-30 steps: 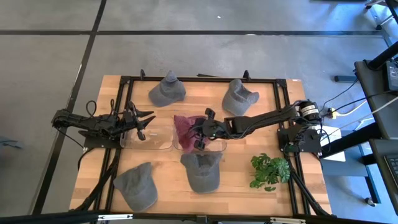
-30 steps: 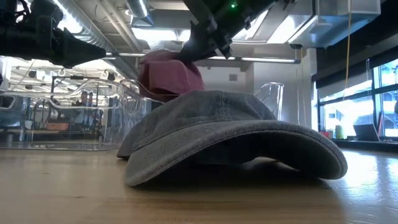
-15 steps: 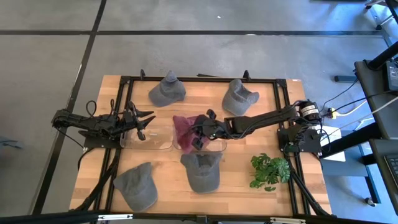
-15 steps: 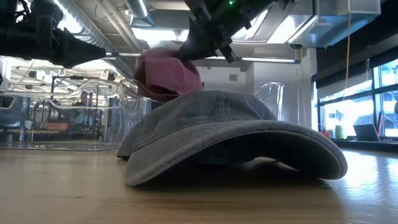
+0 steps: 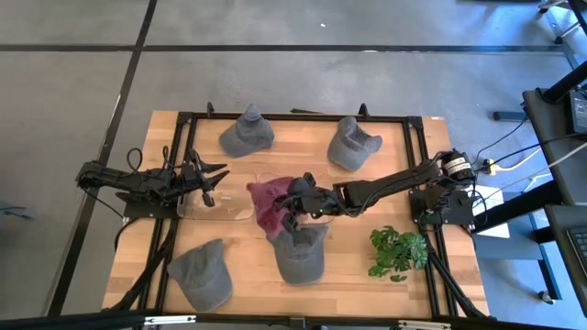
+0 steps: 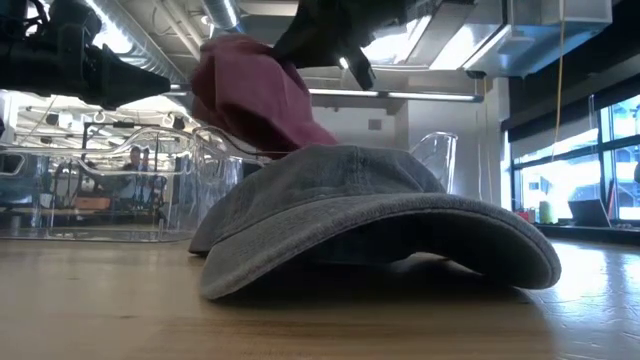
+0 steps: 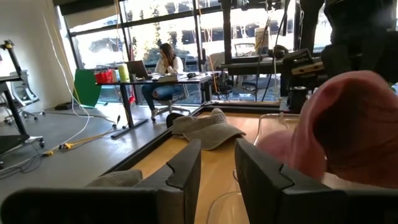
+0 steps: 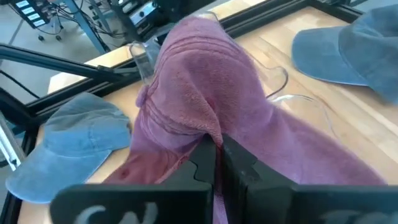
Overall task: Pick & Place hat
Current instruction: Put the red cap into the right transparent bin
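A maroon hat (image 5: pixel 269 207) hangs from my right gripper (image 5: pixel 295 211), which is shut on it above the right clear bin (image 5: pixel 316 218). The hat also shows in the low view (image 6: pixel 255 95), in the right wrist view (image 8: pixel 199 87) and in the left wrist view (image 7: pixel 348 130). My left gripper (image 5: pixel 216 174) is open and empty at the far edge of the left clear bin (image 5: pixel 215 203); its fingers show apart in the left wrist view (image 7: pixel 214 171). My right gripper pinches a bunched fold of the maroon hat's cloth (image 8: pixel 208 132) between its two fingers. The fingers come from the table's right, slanting down. The hat is lifted, and it droops slack ahead of and below the fingers.
Grey hats lie at the far left (image 5: pixel 246 134), far right (image 5: pixel 353 143), near left (image 5: pixel 202 273) and near middle (image 5: pixel 298 253); the last fills the low view (image 6: pixel 370 210). A green plant (image 5: pixel 399 250) stands at the near right. A black frame (image 5: pixel 293 115) rims the table.
My right gripper has gone up and toward the table's near edge, still shut on the maroon hat. The hat has risen slightly and moved with it, and now hangs higher and nearer the near-middle grey hat.
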Robot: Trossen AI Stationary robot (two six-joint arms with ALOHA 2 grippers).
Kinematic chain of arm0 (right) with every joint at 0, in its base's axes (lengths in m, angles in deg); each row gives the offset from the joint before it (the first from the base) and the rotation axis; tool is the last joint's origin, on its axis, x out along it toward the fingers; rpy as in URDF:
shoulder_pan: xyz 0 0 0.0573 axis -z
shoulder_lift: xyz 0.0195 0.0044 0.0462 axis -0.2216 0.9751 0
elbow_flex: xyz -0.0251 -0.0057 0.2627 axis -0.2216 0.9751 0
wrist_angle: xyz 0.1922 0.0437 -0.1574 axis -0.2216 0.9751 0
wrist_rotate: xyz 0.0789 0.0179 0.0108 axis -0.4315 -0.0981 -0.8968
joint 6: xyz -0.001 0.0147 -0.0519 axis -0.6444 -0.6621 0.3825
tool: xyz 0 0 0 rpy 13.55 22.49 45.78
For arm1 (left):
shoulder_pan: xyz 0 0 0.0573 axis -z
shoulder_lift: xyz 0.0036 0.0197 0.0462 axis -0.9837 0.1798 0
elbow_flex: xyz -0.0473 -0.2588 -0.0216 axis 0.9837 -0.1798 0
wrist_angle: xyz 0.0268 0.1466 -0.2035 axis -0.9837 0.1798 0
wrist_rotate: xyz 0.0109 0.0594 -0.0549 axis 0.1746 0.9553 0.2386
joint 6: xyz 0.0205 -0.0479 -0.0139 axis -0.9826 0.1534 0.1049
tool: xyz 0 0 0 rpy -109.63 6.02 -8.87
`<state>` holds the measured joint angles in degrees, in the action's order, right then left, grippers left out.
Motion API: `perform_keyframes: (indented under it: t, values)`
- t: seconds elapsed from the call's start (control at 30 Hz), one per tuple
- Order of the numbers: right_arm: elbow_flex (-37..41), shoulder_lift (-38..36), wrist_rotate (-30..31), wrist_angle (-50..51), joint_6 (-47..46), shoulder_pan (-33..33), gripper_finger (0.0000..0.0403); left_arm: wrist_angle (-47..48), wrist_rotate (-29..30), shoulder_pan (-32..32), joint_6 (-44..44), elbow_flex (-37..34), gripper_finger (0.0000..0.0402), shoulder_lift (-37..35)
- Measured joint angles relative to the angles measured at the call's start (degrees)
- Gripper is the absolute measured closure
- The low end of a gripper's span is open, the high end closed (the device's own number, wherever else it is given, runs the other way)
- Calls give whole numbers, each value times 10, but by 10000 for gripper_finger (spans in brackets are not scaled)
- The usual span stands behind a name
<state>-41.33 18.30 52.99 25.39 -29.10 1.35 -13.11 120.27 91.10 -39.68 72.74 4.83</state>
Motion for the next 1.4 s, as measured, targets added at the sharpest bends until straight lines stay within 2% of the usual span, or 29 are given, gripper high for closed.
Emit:
perform_keyframes:
  t: [0.27,0.5,0.73,0.93,1.4]
  values:
    - [0,-3,-1,12,-2,8,392,0,0,0,5,0,306,0]
    - [0,-3,10,15,-12,46,392,0,0,0,5,0,306,0]
    - [0,-3,11,68,-42,65,378,0,0,0,9,0,306,0]
    - [0,-3,12,65,-2,65,365,0,0,0,9,0,306,0]
    - [0,-3,16,57,7,82,274,0,0,0,9,0,306,0]
